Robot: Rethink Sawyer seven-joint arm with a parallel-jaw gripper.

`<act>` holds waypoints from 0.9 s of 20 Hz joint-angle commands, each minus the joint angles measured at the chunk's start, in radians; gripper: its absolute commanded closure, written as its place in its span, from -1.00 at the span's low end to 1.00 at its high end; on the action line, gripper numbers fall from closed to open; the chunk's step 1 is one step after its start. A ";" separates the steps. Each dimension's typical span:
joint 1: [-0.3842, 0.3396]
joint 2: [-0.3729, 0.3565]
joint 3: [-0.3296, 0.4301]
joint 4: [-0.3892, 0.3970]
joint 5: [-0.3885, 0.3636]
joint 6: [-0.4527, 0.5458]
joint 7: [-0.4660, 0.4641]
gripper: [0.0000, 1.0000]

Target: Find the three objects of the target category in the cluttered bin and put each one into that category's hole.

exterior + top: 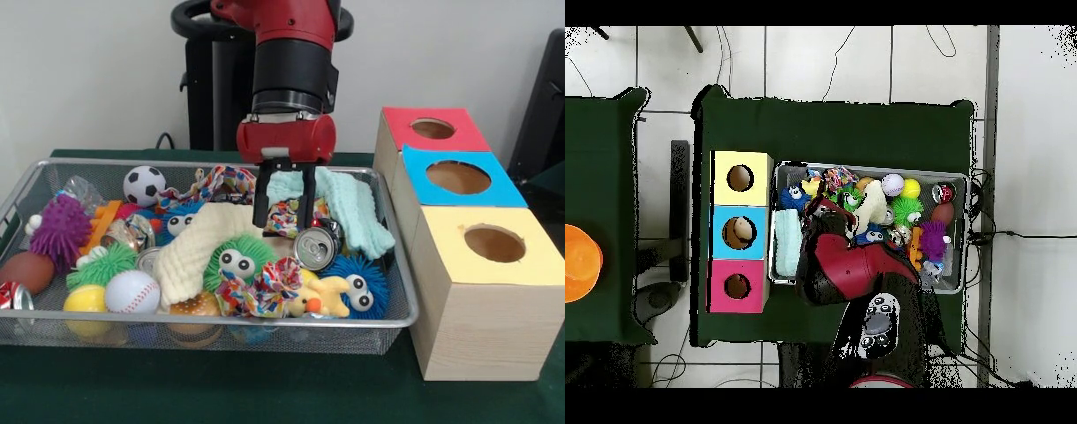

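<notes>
My gripper [285, 215] hangs open inside the wire bin [53, 329], its two black fingers [262, 208] standing either side of a colourful patterned cloth [288, 218]. Just in front of it lies a silver soda can [315, 247] on its side. In the front view a mint green towel [357, 216] is to the right, a cream towel [196, 246] to the left. A second patterned cloth [265, 287] lies near the front rim. In the overhead view the red arm [843, 268] reaches over the bin [967, 205] and hides the gripper's tips.
Red [397, 119], blue [419, 190] and yellow [450, 256] boxes with round holes stand right of the bin in the front view. The bin also holds a soccer ball [143, 184], baseball [132, 291], purple spiky toy [60, 228], fuzzy eyed balls [238, 261], a toy burger [194, 309] and a crushed red can [11, 296].
</notes>
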 commanded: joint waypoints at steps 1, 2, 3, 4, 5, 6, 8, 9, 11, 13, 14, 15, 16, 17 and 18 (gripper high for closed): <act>-0.027 0.027 0.105 -0.059 0.044 -0.036 0.054 -1.00; -0.039 0.024 0.127 -0.052 0.036 -0.038 0.063 -1.00; -0.043 0.020 0.136 -0.048 0.033 -0.038 0.066 -1.00; -0.045 0.021 0.143 -0.045 0.036 -0.045 0.072 -1.00; -0.046 0.021 0.145 -0.044 0.039 -0.049 0.074 -1.00; -0.041 0.028 0.141 -0.043 0.050 -0.060 0.079 -1.00; -0.038 0.035 0.142 -0.038 0.065 -0.075 0.086 -1.00; -0.035 0.039 0.141 -0.037 0.072 -0.080 0.087 -1.00; -0.028 0.044 0.140 -0.034 0.085 -0.084 0.088 -1.00; -0.020 0.055 0.133 -0.038 0.104 -0.096 0.085 -1.00; -0.018 0.061 0.129 -0.041 0.112 -0.103 0.083 -1.00; -0.019 0.063 0.130 -0.042 0.117 -0.108 0.082 -1.00; -0.019 0.066 0.132 -0.041 0.121 -0.117 0.083 -1.00; -0.019 0.068 0.134 -0.040 0.125 -0.126 0.084 -1.00; -0.019 0.069 0.135 -0.040 0.129 -0.134 0.084 -1.00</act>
